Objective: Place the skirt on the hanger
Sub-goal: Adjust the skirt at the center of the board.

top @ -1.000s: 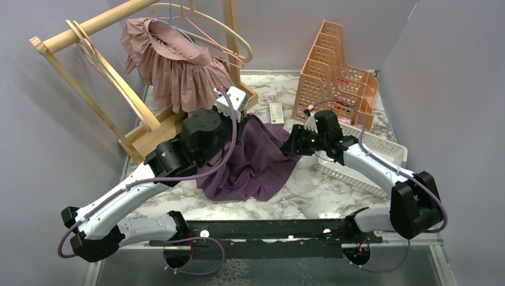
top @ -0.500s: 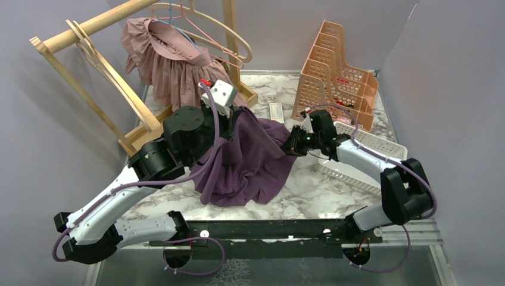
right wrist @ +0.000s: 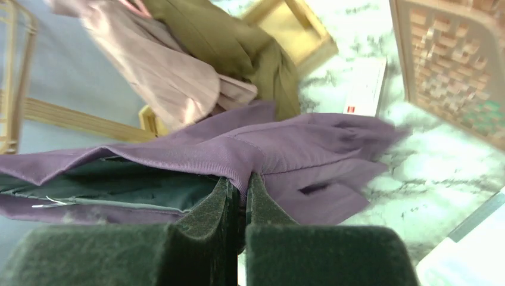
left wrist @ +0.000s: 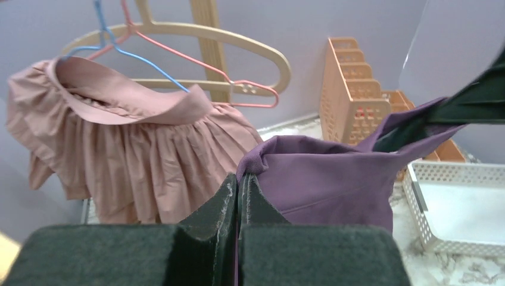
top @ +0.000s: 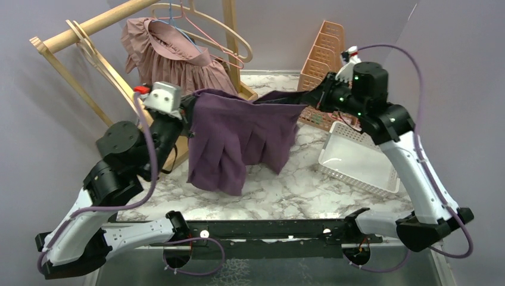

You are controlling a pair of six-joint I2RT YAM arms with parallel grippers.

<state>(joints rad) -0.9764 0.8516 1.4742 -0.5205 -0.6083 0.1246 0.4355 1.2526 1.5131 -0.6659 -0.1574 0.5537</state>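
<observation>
The scene is lit brightly and evenly from above. Only soft shadows are thrown, onto the left wall behind the wooden rack [top: 95,24] and onto the marble table [top: 309,190] beneath the skirt [top: 238,131]. Mild glare is seen on the white basket [top: 351,156]. The right wrist view is smeared by motion blur, most strongly at the pink garment [right wrist: 161,65] and the file holder [right wrist: 458,59]. In the left wrist view the left gripper [left wrist: 239,187] is rendered softly at close range, while the background is kept sharp.
</observation>
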